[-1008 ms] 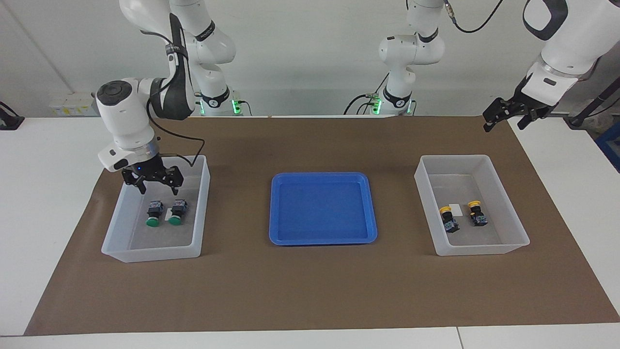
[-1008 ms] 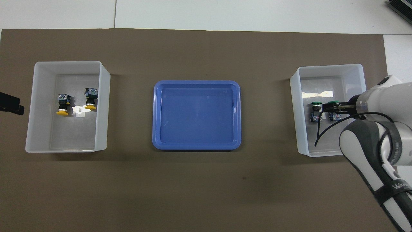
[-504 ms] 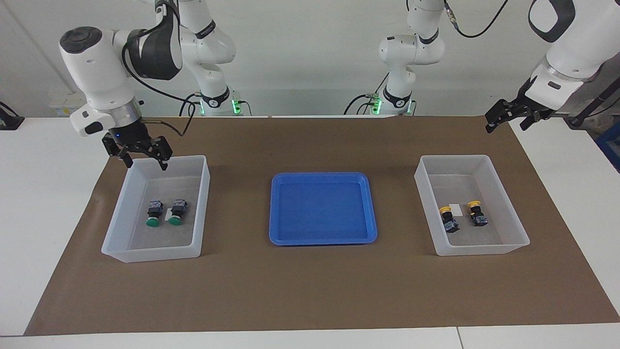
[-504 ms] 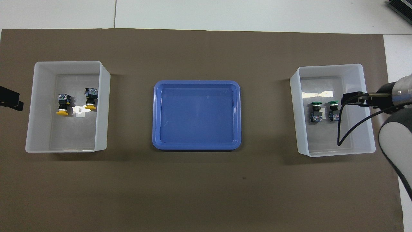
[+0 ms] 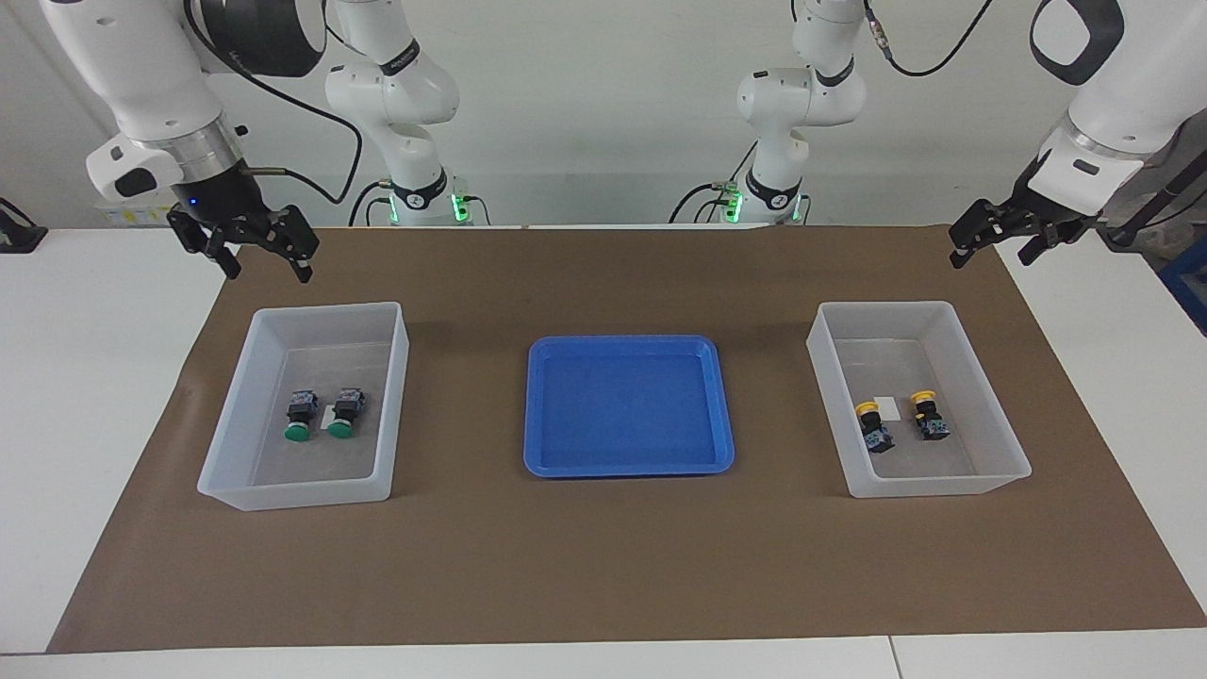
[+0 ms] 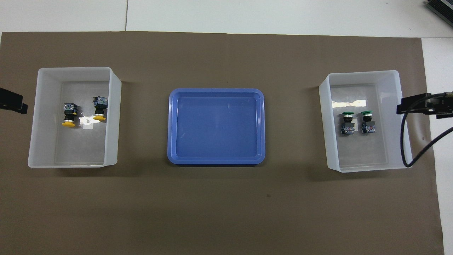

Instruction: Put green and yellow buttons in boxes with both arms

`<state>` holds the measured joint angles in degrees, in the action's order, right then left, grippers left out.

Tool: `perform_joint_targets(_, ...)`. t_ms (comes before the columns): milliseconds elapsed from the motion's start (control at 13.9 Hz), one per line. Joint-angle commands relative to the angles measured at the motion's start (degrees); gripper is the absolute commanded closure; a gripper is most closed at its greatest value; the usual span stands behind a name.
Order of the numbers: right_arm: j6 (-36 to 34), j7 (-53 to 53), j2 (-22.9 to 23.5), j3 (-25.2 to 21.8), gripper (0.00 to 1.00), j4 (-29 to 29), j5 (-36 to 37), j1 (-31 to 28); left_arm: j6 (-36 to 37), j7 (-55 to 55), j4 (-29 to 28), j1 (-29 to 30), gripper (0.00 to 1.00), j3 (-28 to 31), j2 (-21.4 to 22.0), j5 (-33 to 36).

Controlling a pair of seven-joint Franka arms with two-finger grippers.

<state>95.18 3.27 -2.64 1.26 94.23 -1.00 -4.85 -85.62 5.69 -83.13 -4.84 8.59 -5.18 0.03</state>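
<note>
Green-capped black push-button switches (image 5: 318, 415), two of them, lie in the translucent white plastic bin (image 5: 240, 490) at the right arm's end; two yellow-capped switches (image 5: 901, 421) lie in the matching bin (image 5: 1014, 453) at the left arm's end. Sorting looks complete. Right gripper (image 5: 262, 259) and left gripper (image 5: 988, 241) hang released, empty, above the brown mat (image 5: 603, 566).

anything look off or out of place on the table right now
Nothing stands out. Two green buttons lie side by side in the box at the right arm's end, two yellow buttons in the box at the left arm's end. The blue tray between them holds nothing. Both grippers hang raised with open jaws.
</note>
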Motion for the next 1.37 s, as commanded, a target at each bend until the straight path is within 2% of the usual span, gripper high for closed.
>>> perform_joint_targets(0, -3.9, 0.9, 3.1, 0.4, 0.00, -5.5, 1.0, -0.2, -4.5, 1.3, -5.0, -0.3, 0.00, -0.1, 2.3, -0.9)
perform_joint_targets(216, -3.9, 0.8, 2.5, 0.6, 0.00, -2.7, 1.4, 0.4, -10.9, 1.5, -11.5, -2.4, 0.00, -0.7, 4.8, -1.0)
perform_joint_targets(504, -3.9, 1.1, -0.3, 0.7, 0.00, 2.3, 1.5, 0.8, -10.7, 1.3, -11.5, -3.9, 0.00, -0.9, 4.8, -1.0)
perform_joint_targets(1008, -3.7, 1.1, 0.7, 0.8, 0.00, -0.4, 1.6, 2.0, -7.5, 1.4, -11.5, -4.0, 0.00, -0.7, 4.9, 0.5)
perform_joint_targets(1296, -4.0, 2.2, 0.7, 0.8, 0.00, -0.9, 3.7, 3.1, -8.2, 1.5, -11.4, -4.0, 0.00, -0.9, 4.9, 0.9)
